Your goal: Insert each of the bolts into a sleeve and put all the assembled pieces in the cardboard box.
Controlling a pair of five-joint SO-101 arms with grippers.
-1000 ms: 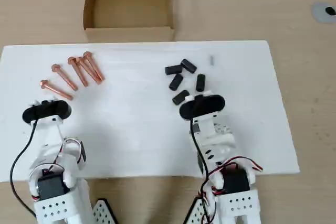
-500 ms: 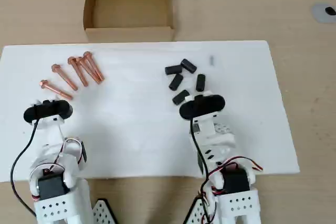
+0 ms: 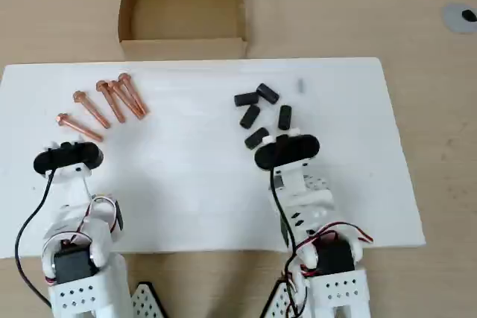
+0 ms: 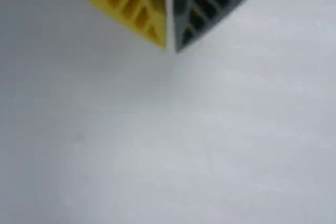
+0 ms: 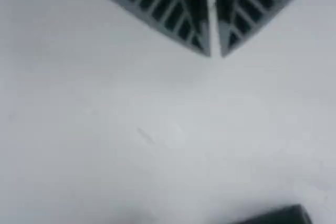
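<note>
High view comparison over the last second reveals almost nothing altered: the left arm (image 3: 74, 206) has been nudged very slightly toward the sheet's middle, the right arm (image 3: 302, 199) is held where it was, and no bolt or sleeve has been displaced. It is judged from this that the task has not properly been started, since nothing has yet been assembled or boxed. The open brown cardboard box (image 3: 182, 48), plain and square-walled, is set on the pale wooden table (image 3: 432, 50) just beyond the far edge of the white paper-like sheet (image 3: 194, 176). Five copper-coloured metal bolts (image 3: 112, 103), long-shanked with flanged heads and a dull shine, are fanned out near the sheet's far left corner, just ahead of the left arm. Five short black cylindrical sleeves (image 3: 250, 116), matt and stubby, are scattered right of the middle toward the far edge, the nearest lying just beside the right arm's head. The left gripper (image 4: 170, 48), made of one ribbed yellow jaw and one ribbed black, is seen pressed together with only a hairline slit at the tips and nothing held, low over the smooth sheet. The right gripper (image 5: 211, 53), both jaws dark and ribbed, is likewise closed on nothing. A bolt or sleeve will probably have to be picked up first.
</note>
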